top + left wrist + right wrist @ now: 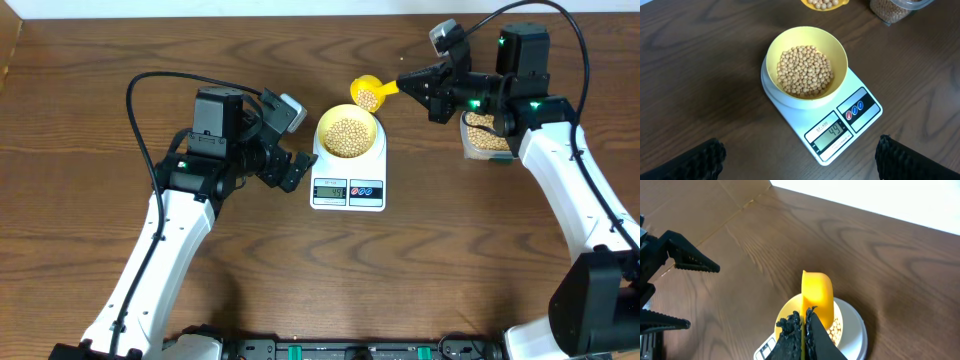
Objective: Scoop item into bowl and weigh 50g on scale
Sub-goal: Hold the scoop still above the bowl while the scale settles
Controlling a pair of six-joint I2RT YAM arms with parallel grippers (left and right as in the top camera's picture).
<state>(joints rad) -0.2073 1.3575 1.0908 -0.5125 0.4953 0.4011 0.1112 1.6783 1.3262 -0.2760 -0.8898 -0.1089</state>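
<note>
To close on 50 g without overshoot, tilt yellow scoop (368,94) gently, shedding soybeans (805,70) few at a time into bowl (839,52) on scale (790,112). Note handle (391,88) clamped tight in right hand (405,85), scoop just beyond bowl's far rim. Note left hand (297,170), spread wide and empty, beside scale. Read display (832,134) from left wrist: 49. Check scoop load overhead; hidden from right wrist.

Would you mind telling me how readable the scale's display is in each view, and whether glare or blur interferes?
Overhead: the scale is evenly lit, and its display is small but readable. Left wrist: the display is sharp and glare-free, digits legible. Right wrist: the scoop and right gripper cover most of the scale; the top right corner is blown out white.
</note>
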